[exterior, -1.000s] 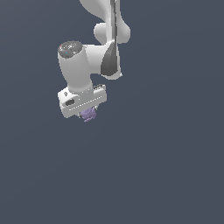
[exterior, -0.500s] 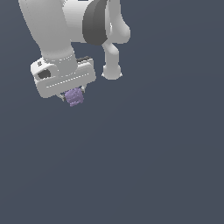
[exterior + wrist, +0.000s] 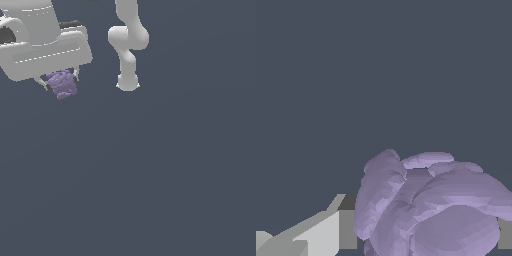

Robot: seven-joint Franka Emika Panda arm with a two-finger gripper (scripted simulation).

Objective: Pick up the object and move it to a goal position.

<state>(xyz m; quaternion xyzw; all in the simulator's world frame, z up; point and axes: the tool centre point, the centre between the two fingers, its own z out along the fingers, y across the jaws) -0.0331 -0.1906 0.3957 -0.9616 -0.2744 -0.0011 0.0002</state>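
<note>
- The gripper (image 3: pixel 61 84) is clamped on the object (image 3: pixel 62 84), a lumpy pale-purple chunk.
- The object (image 3: pixel 431 205) hangs between the fingers (image 3: pixel 76 76), high at the exterior view's left, over plain dark ground.

Plain dark grey-blue ground (image 3: pixel 175 190), flat & featureless, no other objs in view

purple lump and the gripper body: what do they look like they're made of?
Purple lump: matte, faceted lobes with soft shading and no gloss; could be rubber, clay or foam, the render leaves it open. It sits clamped between the jaws.
Gripper: smooth off-white shell with an even, slightly satin sheen, like painted plastic or metal; dark pads at the jaws look rubbery.
</note>
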